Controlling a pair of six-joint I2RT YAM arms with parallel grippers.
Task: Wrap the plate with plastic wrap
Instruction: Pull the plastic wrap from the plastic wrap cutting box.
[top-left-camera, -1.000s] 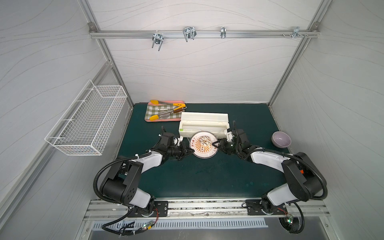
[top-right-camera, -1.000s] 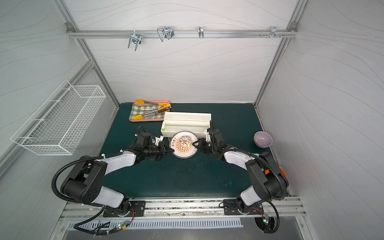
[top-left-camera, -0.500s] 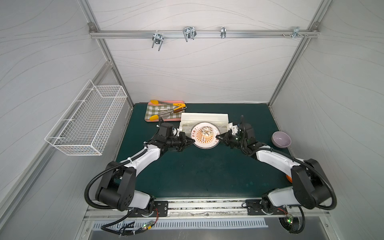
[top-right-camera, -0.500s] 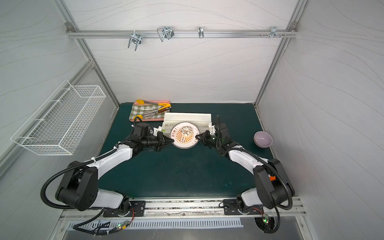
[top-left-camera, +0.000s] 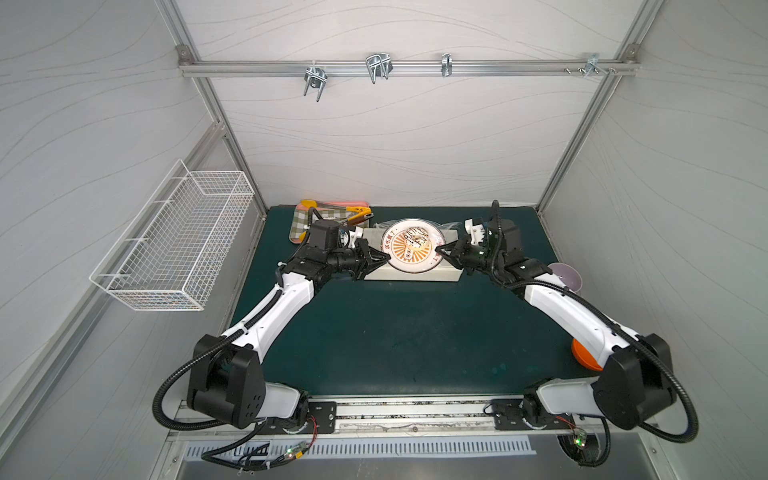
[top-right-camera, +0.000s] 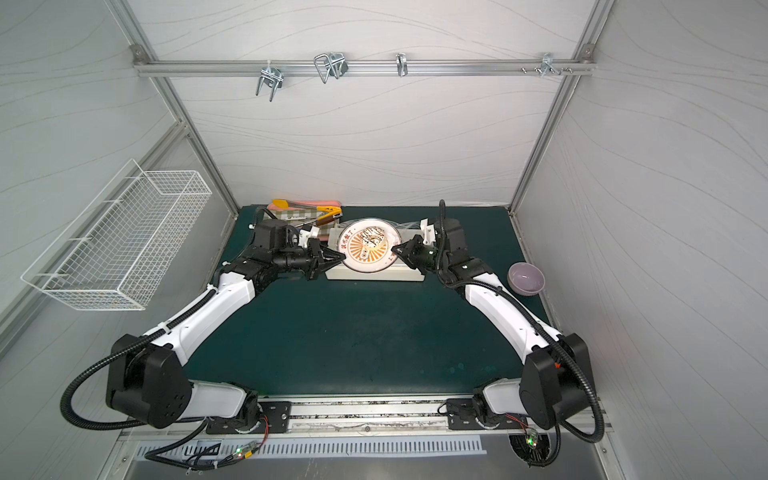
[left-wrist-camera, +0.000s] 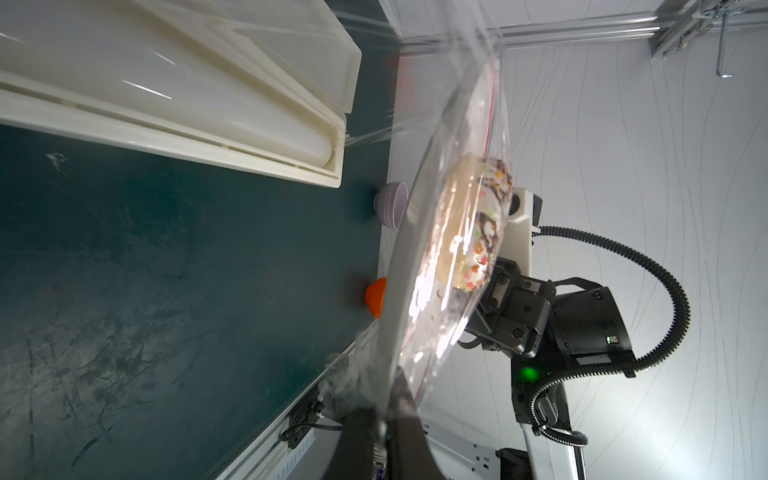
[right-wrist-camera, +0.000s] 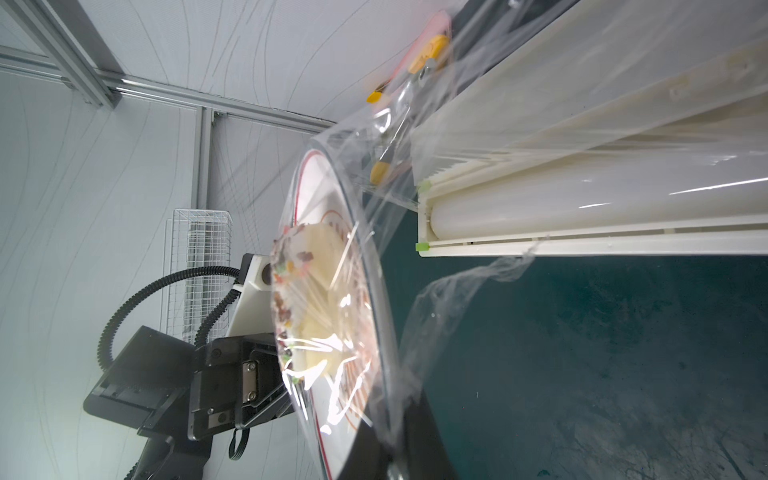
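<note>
plate (top-left-camera: 411, 247): raised over the dispenser box (top-left-camera: 415, 275), at the back middle of the mat (top-left-camera: 395, 340), between the two grippers
left gripper (top-left-camera: 384, 259): on the plate's left rim
right gripper (top-left-camera: 438, 249): on the plate's right rim
plastic wrap (right-wrist-camera: 453, 303): over the plate, a loose tail hanging under it
cloth (top-left-camera: 301, 224): back left corner, tongs (top-left-camera: 357, 214) lying on it
small bowl (top-right-camera: 526, 278): right edge of the mat, beside the right arm
second bowl (top-left-camera: 582, 357): further forward on the right, half hidden by that arm
wire basket (top-left-camera: 178, 245): on the left wall

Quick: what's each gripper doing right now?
Left gripper: closed on the rim of the round white orange-sunburst plate.
Right gripper: closed on the same plate's opposite rim.
</note>
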